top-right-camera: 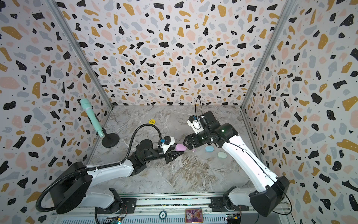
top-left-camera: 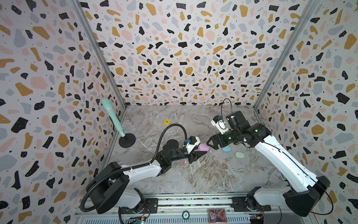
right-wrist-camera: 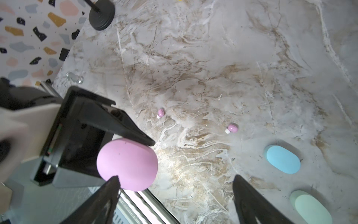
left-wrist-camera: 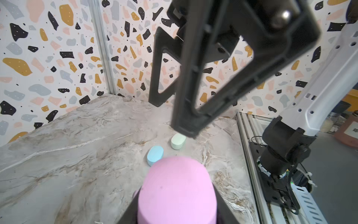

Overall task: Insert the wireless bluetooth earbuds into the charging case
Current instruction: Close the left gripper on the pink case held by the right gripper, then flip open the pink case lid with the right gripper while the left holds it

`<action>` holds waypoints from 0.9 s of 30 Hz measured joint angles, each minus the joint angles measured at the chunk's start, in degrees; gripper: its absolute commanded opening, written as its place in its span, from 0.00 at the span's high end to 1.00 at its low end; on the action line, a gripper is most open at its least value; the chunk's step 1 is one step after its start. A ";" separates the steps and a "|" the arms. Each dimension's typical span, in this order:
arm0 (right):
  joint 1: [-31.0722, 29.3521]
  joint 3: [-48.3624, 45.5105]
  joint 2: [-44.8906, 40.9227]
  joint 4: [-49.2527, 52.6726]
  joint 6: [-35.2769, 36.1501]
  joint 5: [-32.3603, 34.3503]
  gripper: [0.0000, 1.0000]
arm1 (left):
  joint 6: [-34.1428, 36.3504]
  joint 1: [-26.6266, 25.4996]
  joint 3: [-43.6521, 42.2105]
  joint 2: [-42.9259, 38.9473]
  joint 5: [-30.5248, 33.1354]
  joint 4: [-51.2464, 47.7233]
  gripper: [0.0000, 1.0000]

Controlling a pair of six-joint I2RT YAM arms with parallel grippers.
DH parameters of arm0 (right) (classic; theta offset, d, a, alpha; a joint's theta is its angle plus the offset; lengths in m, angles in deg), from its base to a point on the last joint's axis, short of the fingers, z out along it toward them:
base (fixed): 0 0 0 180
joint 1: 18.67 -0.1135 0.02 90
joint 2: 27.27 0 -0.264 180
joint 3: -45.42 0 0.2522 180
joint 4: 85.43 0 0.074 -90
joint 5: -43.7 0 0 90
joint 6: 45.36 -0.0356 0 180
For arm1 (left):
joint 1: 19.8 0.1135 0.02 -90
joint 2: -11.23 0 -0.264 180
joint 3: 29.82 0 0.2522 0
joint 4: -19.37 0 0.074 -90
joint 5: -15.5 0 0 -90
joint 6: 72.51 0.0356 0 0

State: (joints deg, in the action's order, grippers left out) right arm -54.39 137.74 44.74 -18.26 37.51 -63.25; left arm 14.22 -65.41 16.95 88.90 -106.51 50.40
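My left gripper (top-left-camera: 203,151) (left-wrist-camera: 177,210) is shut on the pink oval charging case (top-left-camera: 203,147) (top-right-camera: 180,147) (left-wrist-camera: 177,192) (right-wrist-camera: 126,164), one finger on each long side. My right gripper (top-left-camera: 211,145) (right-wrist-camera: 175,178) stands open beside the case. One of its fingertips (right-wrist-camera: 115,179) is at the case's edge, and I cannot tell whether it touches. Two pink wireless bluetooth earbuds (right-wrist-camera: 160,113) (right-wrist-camera: 231,128) with white tips lie loose on the marble. One earbud (top-left-camera: 210,150) lies under the right gripper and the other earbud (top-left-camera: 185,160) lies below the left gripper.
A blue case (top-left-camera: 226,149) (right-wrist-camera: 282,160) and a pale green case (top-left-camera: 239,154) (right-wrist-camera: 310,209) lie just right of the grippers. A yellow disc (top-left-camera: 166,121) sits at the back. At the far left a mint microphone (top-left-camera: 113,118) leans on a black stand (top-left-camera: 126,140).
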 measured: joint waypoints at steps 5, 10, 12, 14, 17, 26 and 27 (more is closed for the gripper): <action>-3.67 -3.65 -4.07 -3.26 7.10 0.90 0.06 | -0.90 0.00 -0.50 -3.13 -1.95 -2.69 0.78; -6.03 -6.19 -6.60 -6.88 11.82 1.64 0.09 | -1.09 0.00 -0.52 -4.79 -3.30 -4.63 0.79; -7.17 -6.25 -6.67 -7.89 13.09 1.77 0.10 | -1.07 0.00 -0.52 -5.14 -3.54 -5.03 0.79; -8.48 -6.25 -6.60 -8.81 14.12 1.90 0.11 | -1.07 0.00 -0.52 -5.44 -3.67 -5.51 0.80; -10.27 -6.25 -6.14 -9.57 14.99 2.69 0.12 | -1.03 0.00 -0.52 -5.55 -3.78 -6.16 0.80; -12.09 -6.27 -4.00 -10.16 15.39 6.49 0.16 | -0.79 0.07 -0.63 -5.95 -3.93 -7.58 0.83; -12.09 -6.29 -3.98 -10.16 15.39 6.84 0.16 | -0.76 0.07 -0.68 -6.10 -3.96 -7.61 0.83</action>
State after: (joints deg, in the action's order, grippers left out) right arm -66.48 131.45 40.76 -28.42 52.90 -56.41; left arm 13.45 -65.34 16.28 82.80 -110.47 42.80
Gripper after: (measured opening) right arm 0.843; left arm 0.436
